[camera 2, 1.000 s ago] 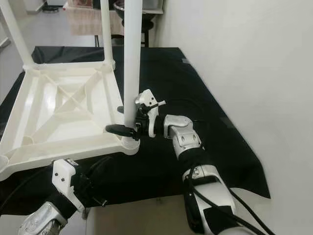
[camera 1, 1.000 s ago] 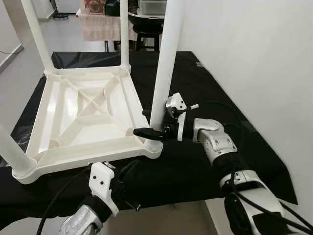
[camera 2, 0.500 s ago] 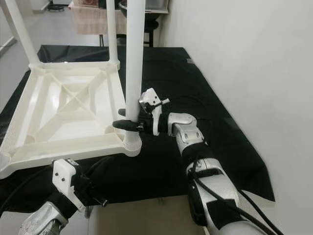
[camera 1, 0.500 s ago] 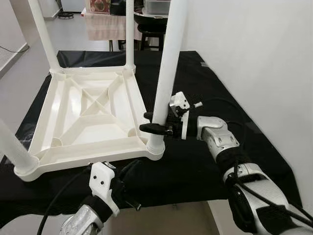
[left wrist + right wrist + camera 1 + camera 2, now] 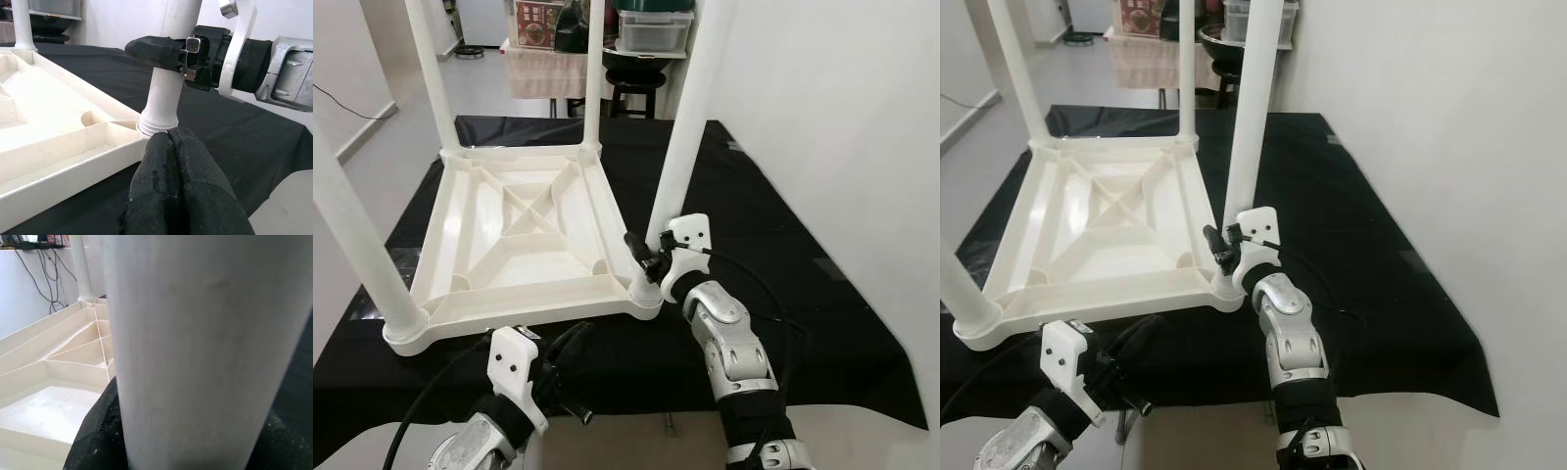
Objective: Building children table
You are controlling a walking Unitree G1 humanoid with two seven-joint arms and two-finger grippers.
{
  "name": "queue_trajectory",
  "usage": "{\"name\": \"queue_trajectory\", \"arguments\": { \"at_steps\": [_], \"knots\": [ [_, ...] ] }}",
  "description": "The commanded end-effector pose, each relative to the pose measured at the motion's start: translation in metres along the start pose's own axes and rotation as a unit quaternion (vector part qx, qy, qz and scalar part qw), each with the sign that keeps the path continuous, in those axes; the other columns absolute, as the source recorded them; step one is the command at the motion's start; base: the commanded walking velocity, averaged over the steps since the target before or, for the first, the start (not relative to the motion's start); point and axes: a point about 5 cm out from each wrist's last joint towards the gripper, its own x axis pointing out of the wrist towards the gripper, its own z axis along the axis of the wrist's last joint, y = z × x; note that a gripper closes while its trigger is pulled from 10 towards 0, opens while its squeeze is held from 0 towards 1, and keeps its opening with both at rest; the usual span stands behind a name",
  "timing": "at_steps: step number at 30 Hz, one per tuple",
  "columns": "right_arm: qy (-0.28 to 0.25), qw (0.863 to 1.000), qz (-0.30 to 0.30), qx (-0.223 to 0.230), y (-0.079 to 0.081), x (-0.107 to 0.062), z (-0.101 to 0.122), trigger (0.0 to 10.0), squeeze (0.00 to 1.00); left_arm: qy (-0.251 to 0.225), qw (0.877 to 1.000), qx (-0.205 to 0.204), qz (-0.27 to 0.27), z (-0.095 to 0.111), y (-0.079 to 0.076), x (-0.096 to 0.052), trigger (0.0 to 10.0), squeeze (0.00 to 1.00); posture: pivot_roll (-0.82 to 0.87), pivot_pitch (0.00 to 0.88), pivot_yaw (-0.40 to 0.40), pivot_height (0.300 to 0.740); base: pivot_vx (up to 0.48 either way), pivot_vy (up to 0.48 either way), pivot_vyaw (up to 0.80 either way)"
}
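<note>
A white plastic children's table (image 5: 524,235) lies upside down on a black cloth (image 5: 783,264), its legs pointing up. My right gripper (image 5: 646,257) is shut on the near right leg (image 5: 690,127), just above that leg's socket at the table's corner. In the right wrist view this leg (image 5: 205,333) stands between the black fingers (image 5: 98,431). My left gripper (image 5: 168,134) is shut with nothing in it. It sits low at the cloth's front edge, its tips just short of the same corner socket (image 5: 157,128).
Three more legs stand up: near left (image 5: 357,245), far left (image 5: 431,78) and far right (image 5: 595,73). A white wall (image 5: 842,117) runs close along the right. A dark stool (image 5: 636,83) and a draped table with boxes (image 5: 548,59) stand behind. Floor lies to the left.
My right wrist has swung from the leg's right side round to its near side, still clamped on it. The camera has tilted up. The left gripper has stayed put.
</note>
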Motion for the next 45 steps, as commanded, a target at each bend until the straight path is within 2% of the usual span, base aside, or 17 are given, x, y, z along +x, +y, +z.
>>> {"name": "queue_trajectory", "arguments": {
  "at_steps": [1, 2, 3, 5, 6, 7, 11, 12, 13, 14, 15, 19, 25, 26, 28, 29, 45],
  "knots": [
    [0.072, 0.997, 0.012, 0.004, 0.008, -0.005, -0.031, 0.0, 0.00, 0.002, 1.000, -0.001, -0.003, 0.000, 0.000, -0.001, 10.0, 0.00, 0.09, 0.041, -0.081, 0.740, 0.000, 0.000, 0.00],
    [0.049, 0.998, 0.030, -0.001, 0.014, 0.006, -0.025, 1.9, 0.00, 0.003, 1.000, 0.000, -0.002, 0.000, 0.001, 0.000, 10.0, 0.00, 0.12, 0.034, -0.096, 0.740, 0.000, 0.000, 0.00],
    [0.029, 0.998, 0.052, -0.007, 0.019, 0.014, -0.019, 10.0, 0.00, 0.003, 1.000, 0.001, -0.001, 0.000, 0.001, 0.000, 10.0, 0.00, 0.12, 0.033, -0.097, 0.740, 0.000, 0.000, 0.00],
    [0.015, 0.997, 0.072, -0.011, 0.023, 0.019, -0.014, 10.0, 0.00, 0.003, 1.000, 0.002, 0.000, -0.001, 0.001, 0.000, 10.0, 0.00, 0.12, 0.033, -0.099, 0.740, 0.000, 0.000, 0.00],
    [0.004, 0.994, 0.105, -0.004, 0.027, 0.021, -0.010, 10.0, 0.89, 0.003, 1.000, 0.002, 0.000, -0.001, 0.001, 0.001, 10.0, 0.00, 0.12, 0.033, -0.100, 0.740, 0.000, 0.000, 0.00],
    [-0.003, 0.988, 0.157, 0.007, 0.032, 0.023, -0.006, 10.0, 1.00, 0.002, 1.000, 0.002, 0.000, -0.001, 0.001, 0.001, 10.0, 0.00, 0.12, 0.031, -0.102, 0.740, 0.000, 0.000, 0.00],
    [-0.015, 0.969, 0.247, -0.008, 0.036, 0.022, 0.005, 10.0, 1.00, 0.002, 1.000, 0.001, -0.002, -0.001, 0.000, 0.002, 10.0, 0.00, 0.12, 0.028, -0.101, 0.740, 0.000, 0.000, 0.00],
    [-0.031, 0.958, 0.284, -0.015, 0.028, 0.023, 0.016, 10.0, 0.87, 0.002, 1.000, 0.001, -0.003, -0.001, 0.000, 0.002, 10.0, 0.00, 0.12, 0.025, -0.103, 0.740, 0.000, 0.000, 0.00],
    [-0.031, 0.958, 0.284, -0.015, 0.028, 0.023, 0.016, 10.0, 0.87, 0.002, 1.000, 0.001, -0.003, -0.001, 0.000, 0.002, 10.0, 0.00, 0.12, 0.025, -0.103, 0.740, 0.000, 0.000, 0.00],
    [-0.034, 0.953, 0.301, -0.020, 0.024, 0.023, 0.021, 10.0, 0.03, 0.002, 1.000, 0.000, -0.004, -0.002, -0.001, 0.002, 10.0, 0.00, 0.12, 0.022, -0.102, 0.740, 0.000, 0.000, 0.00],
    [-0.035, 0.944, 0.325, -0.033, 0.017, 0.025, 0.029, 10.0, 0.00, 0.002, 1.000, 0.000, -0.004, -0.002, -0.001, 0.002, 10.0, 0.00, 0.12, 0.022, -0.102, 0.740, 0.000, 0.000, 0.00],
    [-0.020, 0.926, 0.373, -0.053, 0.005, 0.031, 0.036, 10.0, 0.00, 0.002, 1.000, 0.002, -0.003, -0.002, 0.000, 0.003, 10.0, 0.00, 0.13, 0.018, -0.107, 0.740, 0.000, 0.000, 0.00],
    [-0.004, 0.927, 0.373, -0.043, -0.008, 0.037, 0.042, 10.0, 0.00, 0.002, 1.000, 0.004, -0.001, -0.003, 0.000, 0.003, 10.0, 0.00, 0.14, 0.014, -0.114, 0.740, 0.000, 0.000, 0.00],
    [0.003, 0.927, 0.372, -0.045, -0.012, 0.037, 0.041, 2.7, 0.00, 0.002, 1.000, 0.005, 0.000, -0.003, -0.001, 0.003, 10.0, 0.00, 0.15, 0.013, -0.115, 0.740, 0.000, 0.000, 0.00],
    [0.003, 0.927, 0.372, -0.045, -0.012, 0.037, 0.041, 2.7, 0.00, 0.002, 1.000, 0.005, 0.000, -0.003, -0.001, 0.003, 10.0, 0.00, 0.15, 0.013, -0.115, 0.740, 0.000, 0.000, 0.00],
    [0.011, 0.928, 0.371, -0.045, -0.015, 0.037, 0.040, 0.0, 0.00, 0.002, 1.000, 0.006, 0.000, -0.003, -0.001, 0.003, 10.0, 0.00, 0.15, 0.012, -0.116, 0.740, 0.000, 0.000, 0.00],
    [0.064, 0.955, 0.279, -0.074, -0.070, 0.013, 0.017, 0.0, 0.00, 0.009, 0.994, 0.077, 0.083, 0.001, 0.003, -0.006, 10.0, 0.00, 0.11, 0.023, -0.088, 0.740, 0.000, 0.000, 0.00]
  ]
}}
